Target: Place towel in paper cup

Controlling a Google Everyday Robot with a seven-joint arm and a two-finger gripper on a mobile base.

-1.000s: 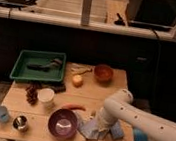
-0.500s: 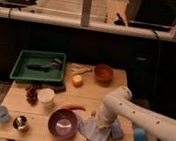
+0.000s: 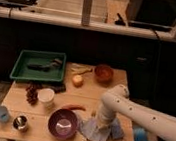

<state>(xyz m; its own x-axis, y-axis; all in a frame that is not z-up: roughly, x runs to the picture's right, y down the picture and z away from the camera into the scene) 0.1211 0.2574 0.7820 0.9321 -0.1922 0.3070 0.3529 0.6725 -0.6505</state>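
The claw [image 3: 101,124] is down on the towel [image 3: 88,130]; its grip I cannot tell. The paper cup [image 3: 45,96] stands well to the left of the claw, slightly farther back.

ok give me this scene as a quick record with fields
tool: low at the towel, front right of the table
towel: bluish, spread on the table, right of the purple bowl
paper cup: white, upright, behind-left of the purple bowl, apart from the towel
task state: towel not yet in paper cup
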